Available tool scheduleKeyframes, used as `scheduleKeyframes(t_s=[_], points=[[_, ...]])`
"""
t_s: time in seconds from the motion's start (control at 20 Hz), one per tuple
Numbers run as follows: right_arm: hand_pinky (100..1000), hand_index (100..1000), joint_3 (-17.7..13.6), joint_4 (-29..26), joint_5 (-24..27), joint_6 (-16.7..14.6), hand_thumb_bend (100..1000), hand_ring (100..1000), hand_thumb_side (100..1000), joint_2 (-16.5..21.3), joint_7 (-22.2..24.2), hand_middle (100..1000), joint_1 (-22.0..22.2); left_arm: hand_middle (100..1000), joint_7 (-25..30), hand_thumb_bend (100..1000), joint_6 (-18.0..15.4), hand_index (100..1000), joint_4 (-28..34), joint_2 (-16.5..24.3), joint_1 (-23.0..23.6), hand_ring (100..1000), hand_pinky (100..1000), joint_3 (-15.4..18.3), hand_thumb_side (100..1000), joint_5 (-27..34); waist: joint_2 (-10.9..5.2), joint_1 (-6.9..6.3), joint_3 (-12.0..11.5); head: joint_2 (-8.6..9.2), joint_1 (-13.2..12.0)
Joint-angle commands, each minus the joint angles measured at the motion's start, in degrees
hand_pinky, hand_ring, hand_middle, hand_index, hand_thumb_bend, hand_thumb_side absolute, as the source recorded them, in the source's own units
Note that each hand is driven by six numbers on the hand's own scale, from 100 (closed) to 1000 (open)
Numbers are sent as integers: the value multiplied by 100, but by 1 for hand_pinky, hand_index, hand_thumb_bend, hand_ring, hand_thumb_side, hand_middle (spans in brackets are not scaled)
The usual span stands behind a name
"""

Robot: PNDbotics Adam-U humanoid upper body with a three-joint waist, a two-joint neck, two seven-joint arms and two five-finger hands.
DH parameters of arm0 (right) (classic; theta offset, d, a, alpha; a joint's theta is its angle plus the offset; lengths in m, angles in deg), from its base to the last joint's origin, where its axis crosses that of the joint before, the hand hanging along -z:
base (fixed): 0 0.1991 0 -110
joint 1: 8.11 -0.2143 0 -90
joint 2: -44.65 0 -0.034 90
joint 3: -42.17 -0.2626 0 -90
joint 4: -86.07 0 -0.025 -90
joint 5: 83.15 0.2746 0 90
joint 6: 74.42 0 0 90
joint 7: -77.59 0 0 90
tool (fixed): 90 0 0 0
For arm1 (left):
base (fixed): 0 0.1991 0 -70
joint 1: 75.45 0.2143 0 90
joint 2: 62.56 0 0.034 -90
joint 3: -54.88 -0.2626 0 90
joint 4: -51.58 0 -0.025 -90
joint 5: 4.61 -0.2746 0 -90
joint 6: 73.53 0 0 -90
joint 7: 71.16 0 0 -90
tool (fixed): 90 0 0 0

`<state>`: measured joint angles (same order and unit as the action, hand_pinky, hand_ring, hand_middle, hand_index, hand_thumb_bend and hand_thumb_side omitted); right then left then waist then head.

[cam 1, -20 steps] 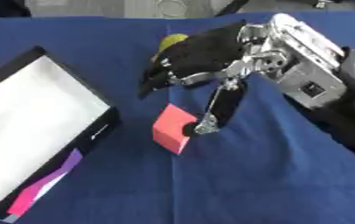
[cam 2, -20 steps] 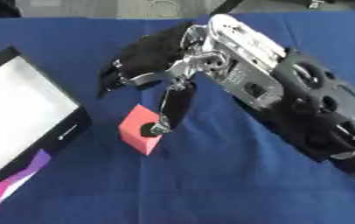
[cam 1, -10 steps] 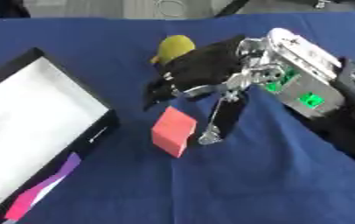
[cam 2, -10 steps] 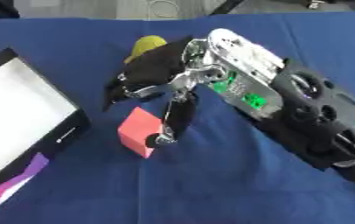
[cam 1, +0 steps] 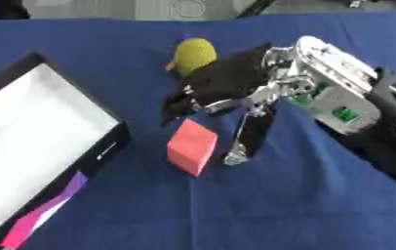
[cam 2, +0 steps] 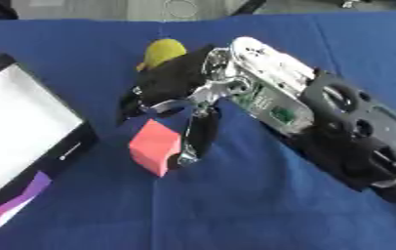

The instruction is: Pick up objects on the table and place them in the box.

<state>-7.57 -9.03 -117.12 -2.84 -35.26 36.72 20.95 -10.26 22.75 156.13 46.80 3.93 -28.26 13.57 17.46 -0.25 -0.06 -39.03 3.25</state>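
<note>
A: What was the robot's black-and-silver right hand (cam 1: 235,93) doing just then?

B: It reached in from the right side of the frame to the middle, fingers spread and curved downward, grasping nothing. The long thumb (cam 1: 251,136) pointed down with its tip just beside the right face of the small pink-red foam-like cube (cam 1: 190,146); whether it touched, I couldn't tell. The dark fingers (cam 1: 180,100) hung above and to the upper left of the cube.

A: And the other things?

B: A yellow-green rounded fruit-like object (cam 1: 191,53) lay behind the hand, upper centre, on the blue cloth-covered tabletop (cam 1: 278,205). The black-rimmed box with a white floor (cam 1: 106,146) sat at the left edge, something magenta and purple at its lower corner.

A: What could have gone wrong?

B: I judged that if the thumb closed before the fingers came down on the far side, it would shove the cube toward the box instead of pinching it, or tip it over. The left hand wasn't visible.
</note>
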Motion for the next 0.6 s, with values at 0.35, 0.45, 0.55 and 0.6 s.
scheduleKeyframes(t_s=[0.35,0.45,0.55,0.6], points=[[956,941,15,401,-502,-624,418,931,388,-52,284,920,11,791,13,734,-12,887,66,162,-55,813,804,42,641,37,42,30,-68,101,71],[955,942,0,504,-577,-692,412,930,389,-88,284,918,25,791,18,733,-9,887,67,156,-57,813,804,38,642,40,54,34,-77,95,69],[954,941,-19,570,-605,-740,407,929,390,-115,284,916,30,791,20,731,-10,888,69,153,-59,813,805,39,642,41,63,37,-86,81,68],[954,941,-21,593,-610,-757,407,928,391,-125,284,916,31,791,21,730,-11,888,70,152,-60,813,805,40,642,41,67,38,-91,68,68]])
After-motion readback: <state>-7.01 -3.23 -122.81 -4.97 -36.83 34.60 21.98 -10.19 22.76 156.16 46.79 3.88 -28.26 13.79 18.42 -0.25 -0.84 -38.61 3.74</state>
